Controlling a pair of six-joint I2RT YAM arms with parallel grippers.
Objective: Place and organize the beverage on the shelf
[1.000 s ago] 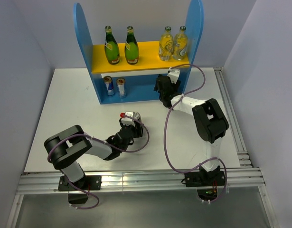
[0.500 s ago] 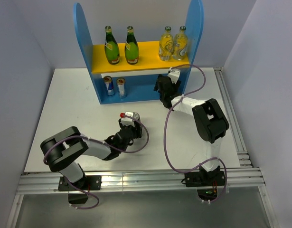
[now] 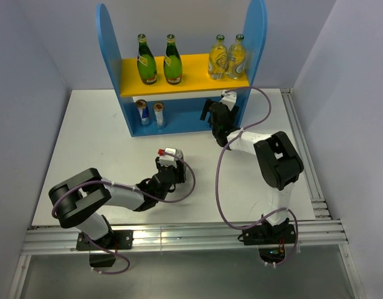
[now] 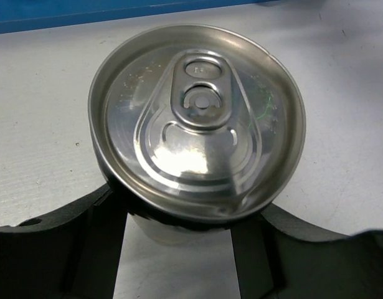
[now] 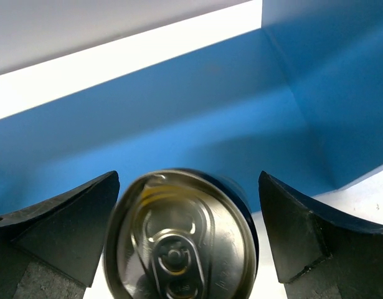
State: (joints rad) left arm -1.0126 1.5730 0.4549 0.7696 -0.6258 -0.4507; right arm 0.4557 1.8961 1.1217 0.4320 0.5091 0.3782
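— Reaching toward the shelf (image 3: 110, 37), how does the right arm sit?

— Its base is bolted at the near right edge of the table (image 3: 85, 137). The upper link rises to a bulky dark elbow. From there the white forearm runs far and left, ending at the right gripper (image 3: 219, 113). That sits at the right end of the lower tier (image 3: 179, 128), just under the yellow board (image 3: 191, 68).

— And its pincer?

— Wide. In the wrist view one of its fingers (image 5: 60, 230) stands on each side of a blue-black can (image 5: 179, 243). A sliver of blue shows between that can and the right-hand finger. The can is upright in front of the blue back wall, near the right side panel (image 3: 258, 31).

— The left arm?

— Folded low. Its elbow is at the near left. The forearm lies close above the table, running right and a little far to the left gripper (image 3: 171, 169), well apart from the shelf.

— Holding anything?

— Yes. Its fingers (image 4: 98, 237) sit narrow on the body of a dark can (image 4: 197, 118). This can stands upright on the white table, its silver lid and tab facing the wrist camera.

— What stands on the shelf?

— Two green bottles (image 3: 147, 62) on the left of the yellow board and two pale yellow bottles (image 3: 217, 59) at its right end. Two silver-blue cans (image 3: 142, 113) stand side by side at the left of the lower tier.
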